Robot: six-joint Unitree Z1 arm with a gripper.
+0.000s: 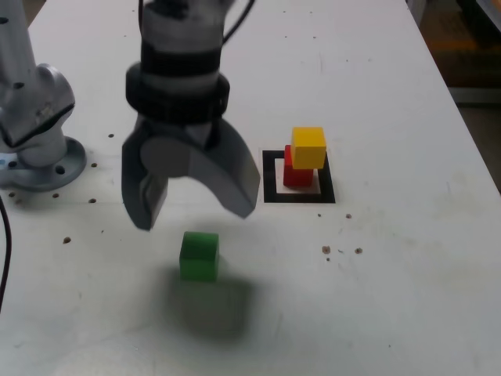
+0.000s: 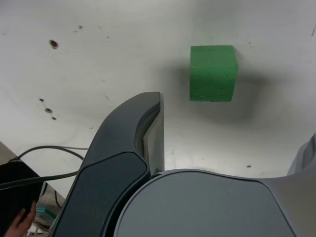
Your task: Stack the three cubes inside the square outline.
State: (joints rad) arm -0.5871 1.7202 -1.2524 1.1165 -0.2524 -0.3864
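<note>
Wide apart, the two jaws of the grey and black robot gripper [image 1: 186, 218] hang over the white table [image 1: 407, 258] in the exterior view, with nothing between them.

Going from the exterior view's left, a silver-grey metal arm base with a round flange [image 1: 47, 164] stands on the table, its flange marked by dark bolt holes. A thin black cable [image 1: 6, 251] runs down at that edge, and small brown specks dot the white surface near the flange.

Next comes the gripper, blurred and high above the surface. Below it in the picture sits the solid green cube [image 1: 200, 257], resting alone on the table, with a soft dark shadow [image 1: 207, 301] beside it. The wrist view shows the same green cube apart from both fingers.

Further toward the exterior view's right lies the flat square outline [image 1: 298, 198], a thick black border with a white centre. Inside it rests the solid red cube [image 1: 297, 174], and on top of that sits the solid yellow cube [image 1: 308, 147], shifted somewhat to the exterior view's right, so part of the red one shows beneath. More brown specks lie just beside the outline.

In the wrist view, a person's hand [image 2: 20, 223] shows near some dark cables [image 2: 44, 180], at the picture's edge beyond the table.
</note>
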